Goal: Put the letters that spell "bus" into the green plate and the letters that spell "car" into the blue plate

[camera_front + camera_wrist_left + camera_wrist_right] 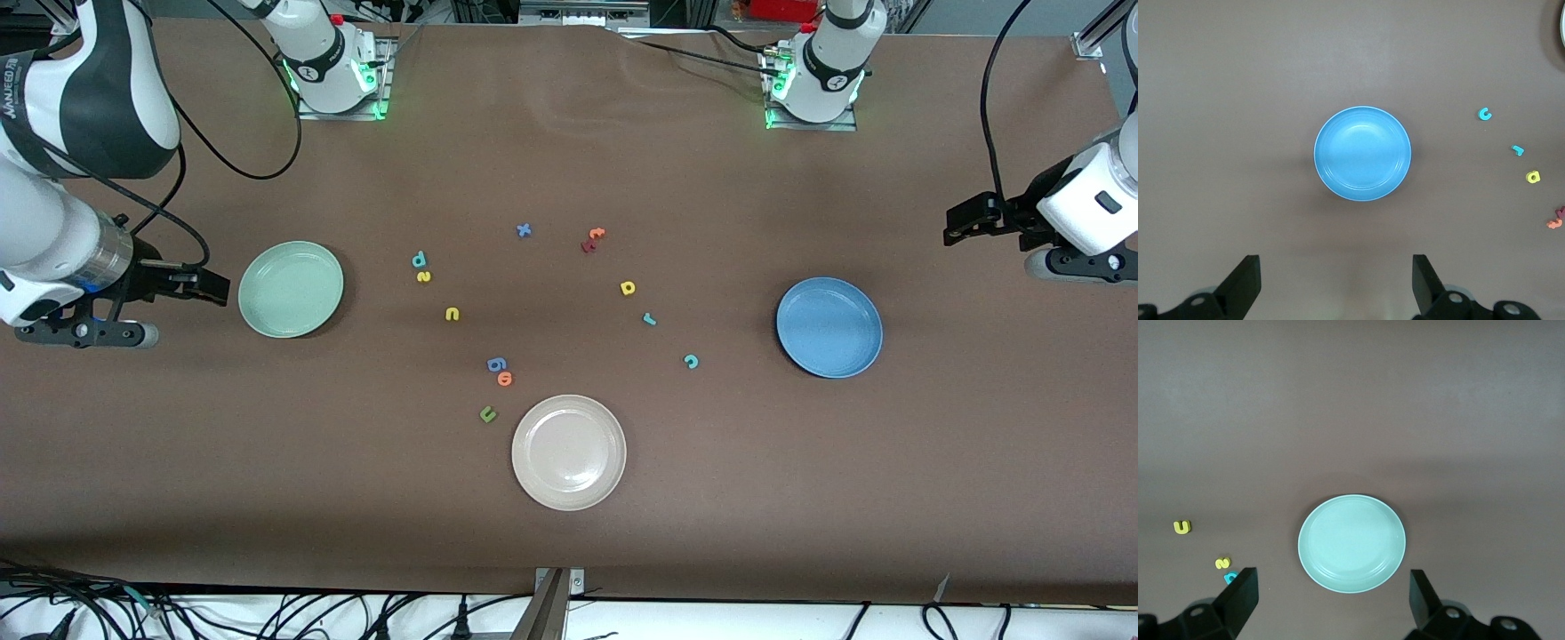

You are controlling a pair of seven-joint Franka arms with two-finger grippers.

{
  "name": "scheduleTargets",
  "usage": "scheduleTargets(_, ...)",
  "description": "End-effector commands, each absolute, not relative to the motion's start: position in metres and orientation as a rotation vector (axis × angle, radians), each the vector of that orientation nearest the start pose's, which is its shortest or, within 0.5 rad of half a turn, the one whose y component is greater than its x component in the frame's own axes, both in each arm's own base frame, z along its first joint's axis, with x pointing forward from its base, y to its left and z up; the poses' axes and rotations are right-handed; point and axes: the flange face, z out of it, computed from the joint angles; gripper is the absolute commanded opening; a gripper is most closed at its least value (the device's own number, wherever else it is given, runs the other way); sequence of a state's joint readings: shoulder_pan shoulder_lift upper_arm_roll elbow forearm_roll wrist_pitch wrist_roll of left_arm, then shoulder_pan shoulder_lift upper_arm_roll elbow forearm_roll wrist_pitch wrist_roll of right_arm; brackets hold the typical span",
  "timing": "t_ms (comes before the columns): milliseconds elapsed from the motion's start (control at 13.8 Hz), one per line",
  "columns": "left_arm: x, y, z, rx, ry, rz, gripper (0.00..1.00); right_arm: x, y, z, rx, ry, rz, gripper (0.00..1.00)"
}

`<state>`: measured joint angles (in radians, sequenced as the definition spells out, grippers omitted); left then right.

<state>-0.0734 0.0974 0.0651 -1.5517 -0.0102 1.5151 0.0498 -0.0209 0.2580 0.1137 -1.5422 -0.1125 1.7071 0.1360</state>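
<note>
Pincers both spread and empty: the left pincer hangs at the worktop's edge beside the blue plate, the right pincer beside the green plate. Both plates are bare. Teal b, yellow s, u, and yellow a, teal r, c lie mid-worktop. Likely feather-light, squashy foam, so pinch across the outer edges, fingertips right down at the cloth.

robot lab: bolted arm bases, cables.

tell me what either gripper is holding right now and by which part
Nothing is held. The left gripper and the right gripper are both open and empty, above the table.
</note>
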Motion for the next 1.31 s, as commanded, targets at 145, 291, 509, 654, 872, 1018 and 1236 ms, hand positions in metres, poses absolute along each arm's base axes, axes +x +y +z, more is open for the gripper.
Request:
scheduleTargets(145, 0.575, -0.011, 0.577, -3.143, 0.137, 0.195, 1.00, 0.635, 0.041, 0.500, -3.207, 0.063, 0.120, 1.00)
scheduleTargets(291, 0.576, -0.012, 0.575, -3.143, 0.132, 0.200, 1.00, 0.635, 0.043, 0.500, -3.166, 0.085, 0.124, 1.00)
scheduleTargets(509, 0.579, -0.013, 0.570, -3.141, 0.132, 0.217, 1.00, 0.636, 0.041, 0.500, -3.122, 0.115, 0.118, 1.00)
scheduleTargets(654, 0.579, -0.013, 0.570, -3.141, 0.134, 0.217, 1.00, 0.636, 0.041, 0.500, -3.124, 0.115, 0.115, 1.00)
scheduleTargets(872, 0.579, -0.009, 0.570, -3.143, 0.130, 0.217, 1.00, 0.636, 0.041, 0.499, -3.124, 0.115, 0.122, 1.00)
scheduleTargets(1018, 0.583, -0.002, 0.559, -3.141, 0.110, 0.243, 1.00, 0.635, 0.041, 0.499, -3.124, 0.115, 0.122, 1.00)
scheduleTargets(1236, 0.584, -0.002, 0.558, -3.140, 0.091, 0.248, 1.00, 0.635, 0.040, 0.498, -3.126, 0.114, 0.125, 1.00)
